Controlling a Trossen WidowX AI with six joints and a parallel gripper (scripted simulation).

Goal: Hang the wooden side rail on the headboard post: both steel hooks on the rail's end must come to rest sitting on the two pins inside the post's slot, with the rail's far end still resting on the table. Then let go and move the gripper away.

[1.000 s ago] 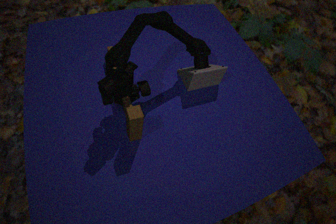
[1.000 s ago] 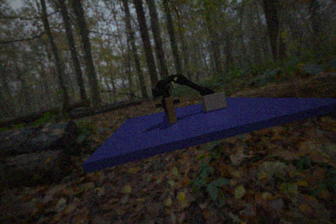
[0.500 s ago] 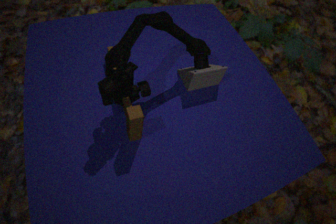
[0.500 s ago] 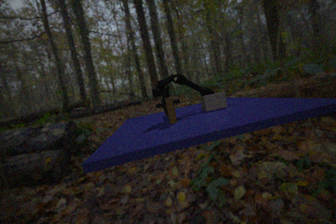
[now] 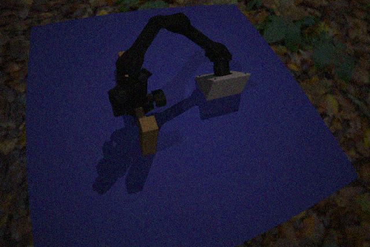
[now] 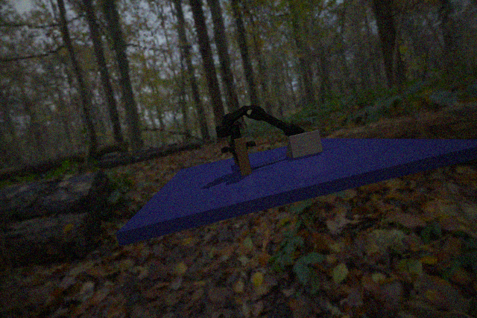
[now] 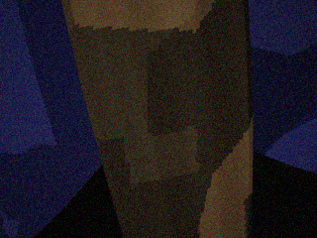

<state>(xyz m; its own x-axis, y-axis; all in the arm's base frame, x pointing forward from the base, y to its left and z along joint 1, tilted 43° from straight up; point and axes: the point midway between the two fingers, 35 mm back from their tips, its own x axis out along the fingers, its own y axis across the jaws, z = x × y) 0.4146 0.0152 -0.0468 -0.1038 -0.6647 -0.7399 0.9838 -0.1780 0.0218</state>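
Note:
The headboard post [image 5: 149, 139] [image 6: 243, 156] is an upright wooden block on the blue table. The wooden side rail [image 5: 139, 111] [image 7: 139, 12] is mostly hidden by the arm in the top view; its near end shows close behind the post's top. The rail fills the middle of the wrist view. My gripper [image 7: 163, 150] is shut on the rail, with a dark finger on each side. Hooks, slot and pins are hidden, so I cannot tell whether the hooks sit on the pins. I also cannot tell whether the rail's far end touches the table.
The blue table [image 5: 208, 178] [image 6: 185, 199] carries a pale, slanted-sided base block [image 5: 228, 87] [image 6: 305, 144] to the right of the post. The black arm [image 5: 171, 23] [image 6: 265, 114] arches from it towards the rail. The light is dim, with dark shadows around the post.

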